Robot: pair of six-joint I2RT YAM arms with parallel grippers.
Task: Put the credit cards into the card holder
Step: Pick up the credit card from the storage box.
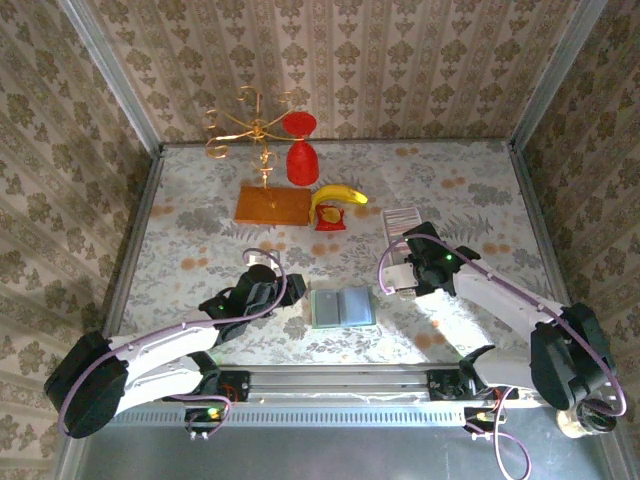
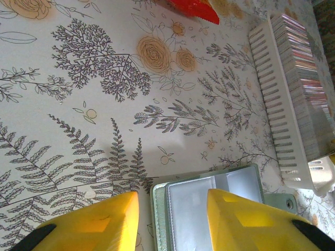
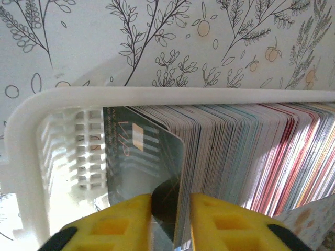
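The card holder point(image 1: 342, 307) lies open on the table, its bluish-grey panels point(image 2: 201, 209) facing up. My left gripper point(image 1: 283, 293) is open over its left part point(image 2: 172, 194): one finger is over the tablecloth, the other over the holder's middle. The credit cards point(image 3: 251, 151) stand as a packed row in a white slotted tray point(image 3: 157, 97), which lies at the right point(image 1: 400, 222). My right gripper point(image 1: 400, 283) is at the tray's near end. Its yellow fingers point(image 3: 170, 197) are partly open at the front of the row, straddling a dark grey-green card point(image 3: 141, 151) marked VIP together with a few card edges behind it.
At the back stand a gold wire rack point(image 1: 255, 130) on a wooden board point(image 1: 272, 205), a red glass point(image 1: 301, 160) and a banana point(image 1: 338, 196) beside a small red packet. Patterned walls close in the table on three sides. The tray point(image 2: 277, 104) lies just right of the holder.
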